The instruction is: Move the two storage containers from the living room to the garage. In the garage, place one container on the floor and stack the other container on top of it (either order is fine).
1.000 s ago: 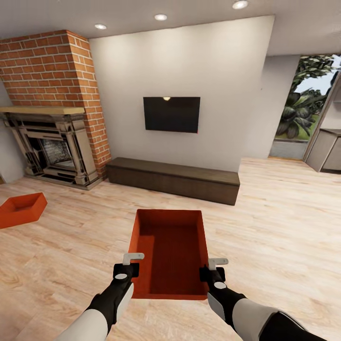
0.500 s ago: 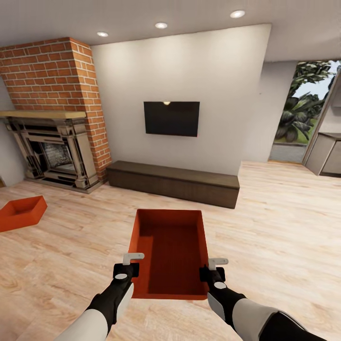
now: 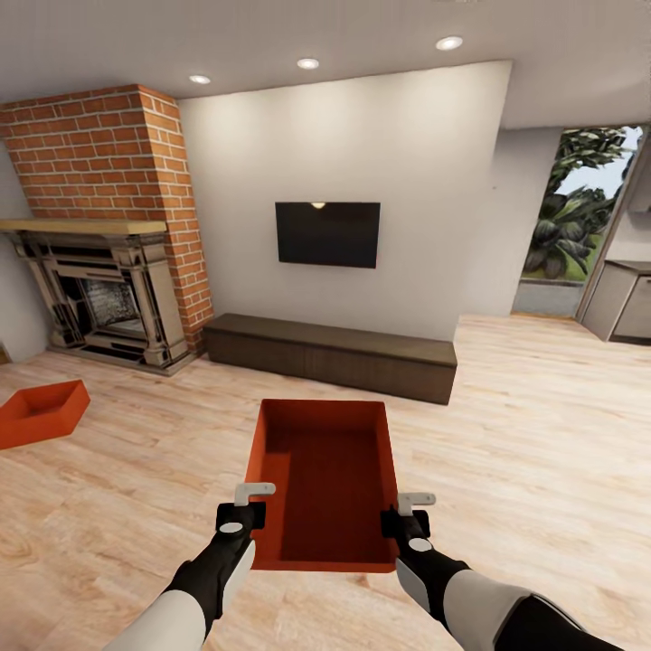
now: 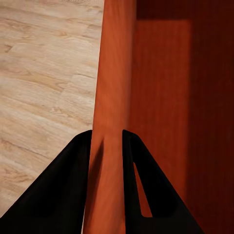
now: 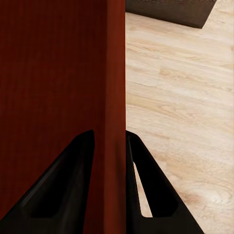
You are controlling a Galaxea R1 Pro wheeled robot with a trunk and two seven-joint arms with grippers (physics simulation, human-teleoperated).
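I hold an open orange-red storage container (image 3: 330, 479) in front of me, above the light wood plank floor of the living room. My left gripper (image 3: 256, 494) is shut on its left wall (image 4: 109, 122), one finger on each side. On the right wall (image 5: 114, 97) my right gripper (image 3: 414, 500) is shut the same way. The other storage container (image 3: 41, 411) lies on the wood floor at the far left, in front of the brick fireplace (image 3: 104, 235).
A long dark low cabinet (image 3: 330, 354) runs along the white wall under a black TV (image 3: 327, 233). At the right, an opening leads past grey cabinets (image 3: 624, 303) to a window with plants. Wood floor spreads on both sides of me.
The whole view has drawn back from the wall and tilted a little; the fireplace, TV and cabinet look smaller and lower. The held container and both grippers keep their places in the picture.
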